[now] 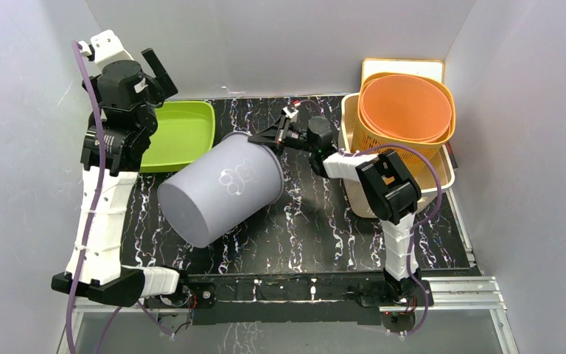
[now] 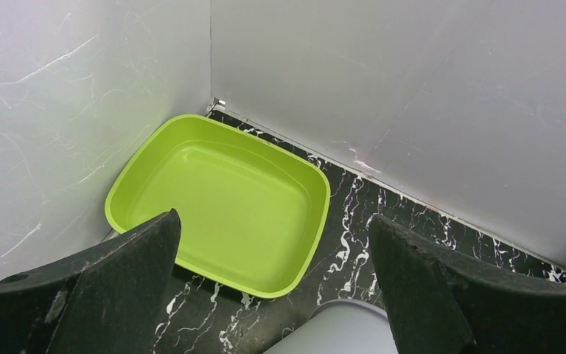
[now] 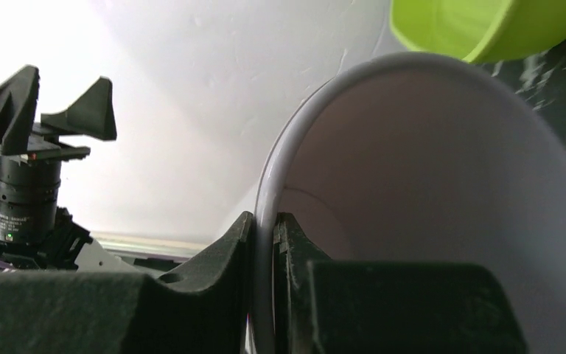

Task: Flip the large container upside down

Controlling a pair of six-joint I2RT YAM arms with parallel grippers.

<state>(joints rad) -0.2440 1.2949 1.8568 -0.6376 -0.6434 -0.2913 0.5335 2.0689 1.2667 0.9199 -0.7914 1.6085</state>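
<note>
The large grey container [image 1: 221, 190] is tipped on its side in mid-table, its closed base toward the near left and its open mouth toward the far right. My right gripper [image 1: 274, 137] is shut on its rim; in the right wrist view the rim [image 3: 280, 169] runs between the two fingers [image 3: 214, 273] of my right gripper [image 3: 264, 225]. My left gripper [image 1: 158, 72] is raised at the far left, open and empty. In the left wrist view my left gripper [image 2: 274, 228] is over the green tray, with an edge of the container [image 2: 339, 335] at the bottom.
A lime green tray [image 1: 178, 135] lies at the far left, also in the left wrist view [image 2: 221, 199]. An orange basket with an orange bowl inside [image 1: 407, 109] sits in a beige bin [image 1: 442, 184] at the far right. White walls close in three sides.
</note>
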